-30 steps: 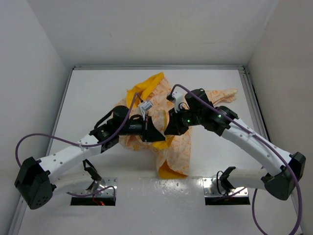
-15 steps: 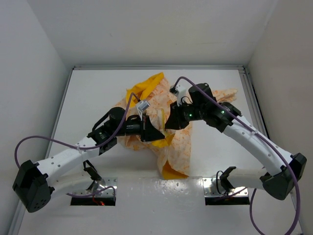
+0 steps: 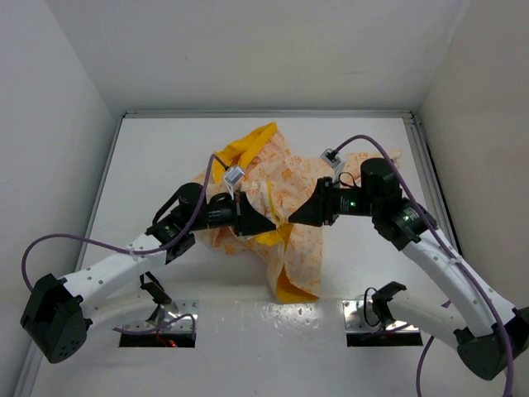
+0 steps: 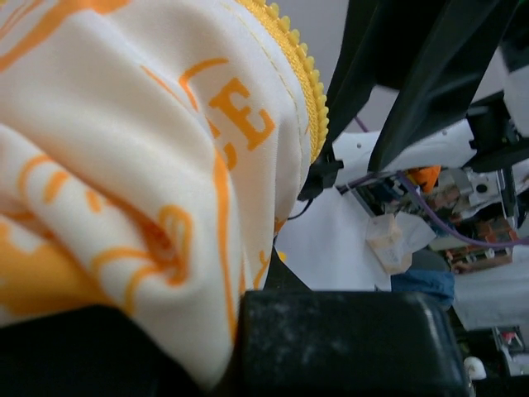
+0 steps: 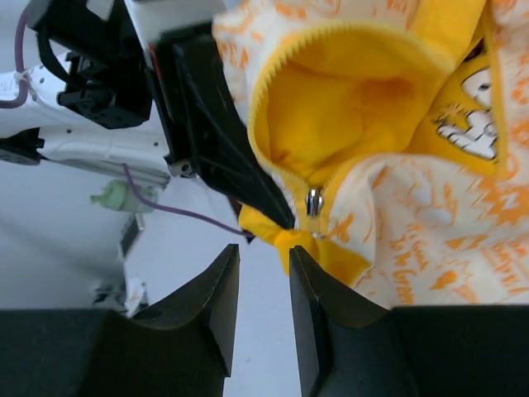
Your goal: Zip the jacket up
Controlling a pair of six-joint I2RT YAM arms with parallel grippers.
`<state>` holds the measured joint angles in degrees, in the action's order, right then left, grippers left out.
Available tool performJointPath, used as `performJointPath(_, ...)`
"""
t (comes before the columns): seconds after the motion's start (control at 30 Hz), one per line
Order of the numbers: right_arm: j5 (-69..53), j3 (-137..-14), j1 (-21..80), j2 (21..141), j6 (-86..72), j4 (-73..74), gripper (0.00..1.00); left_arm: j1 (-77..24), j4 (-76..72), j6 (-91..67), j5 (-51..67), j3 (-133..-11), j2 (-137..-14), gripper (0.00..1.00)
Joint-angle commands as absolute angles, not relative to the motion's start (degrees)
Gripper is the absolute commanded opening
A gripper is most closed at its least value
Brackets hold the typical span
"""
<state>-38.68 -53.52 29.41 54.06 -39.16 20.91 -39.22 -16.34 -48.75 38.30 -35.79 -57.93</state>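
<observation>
The jacket (image 3: 273, 190), cream with orange print and yellow lining, lies crumpled mid-table. My left gripper (image 3: 263, 223) is shut on a fold of it by the yellow zipper edging; the left wrist view shows the cloth (image 4: 149, 165) pinched at my gripper (image 4: 235, 331). My right gripper (image 3: 296, 215) faces it from the right, jaws slightly apart and empty. In the right wrist view my right gripper (image 5: 258, 265) is just short of the metal zipper slider (image 5: 313, 201) at the bottom of the open yellow front (image 5: 355, 107), with the left fingers (image 5: 223, 165) beside it.
White walls enclose the table (image 3: 165, 157) on the left, back and right. One jacket sleeve (image 3: 376, 157) spreads toward the back right. The arm bases and purple cables (image 3: 74, 240) fill the near edge.
My right arm has lifted a little and its gripper has opened slightly over the jacket. My left gripper keeps its hold and has shifted slightly.
</observation>
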Motion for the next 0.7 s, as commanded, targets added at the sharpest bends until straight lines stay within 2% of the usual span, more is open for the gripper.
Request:
performJointPath(0.0,-42.9,-50.6,30.1,54.8,-46.3,15.0,0.32,-37.5,-23.0,-52.9,36.0,-37.4,-57.5,0.0)
performJointPath(0.23,-44.6,-47.6,30.1,59.0,-57.6,4.3,0.36,-35.9,-27.4,-57.8,32.9,-38.0,-58.5,0.0)
performJointPath(0.43,-44.6,-47.9,30.1,63.1,-62.4,-4.0,0.34,-35.9,-27.9,-58.4,32.9,-38.0,-58.5,0.0)
performJointPath(0.67,-44.1,-46.8,29.4,64.9,-64.1,-6.1,0.32,-35.9,-27.9,-58.4,32.9,-37.4,-58.5,0.0)
